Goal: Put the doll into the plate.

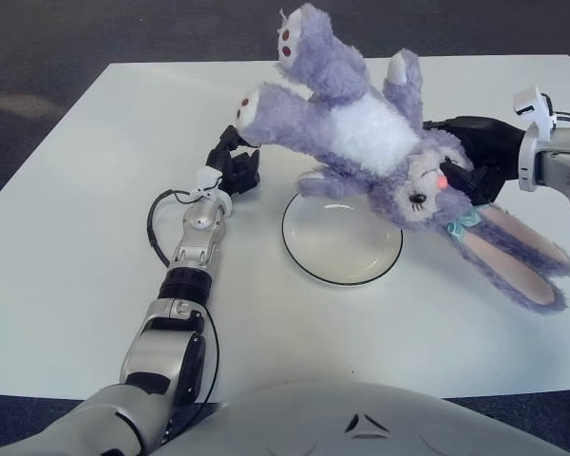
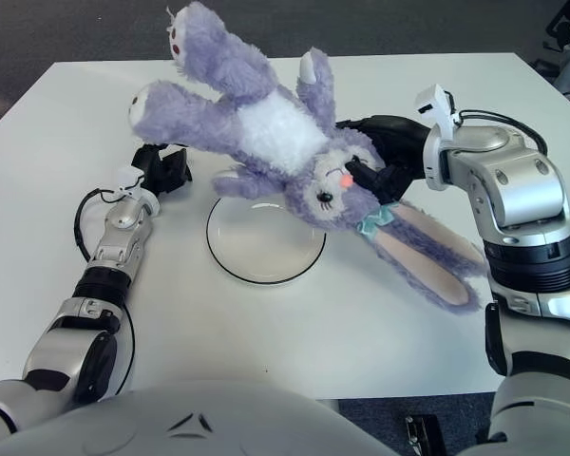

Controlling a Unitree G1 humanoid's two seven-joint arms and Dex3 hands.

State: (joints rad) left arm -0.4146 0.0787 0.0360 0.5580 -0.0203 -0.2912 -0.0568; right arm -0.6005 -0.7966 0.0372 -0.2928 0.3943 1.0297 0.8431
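Right hand [image 2: 385,157] grips the doll [image 1: 375,142] at the head, black fingers [image 1: 470,176] closed around it. Doll hangs in the air, inverted and tilted — feet up and to the left, long ears trailing down to the right, face above the right rim of the plate [image 1: 309,252]. Plate sits on the white worktop [image 1: 76,190]. Left hand [image 1: 233,166] shows just left of the plate; fingers curled, holding nothing.
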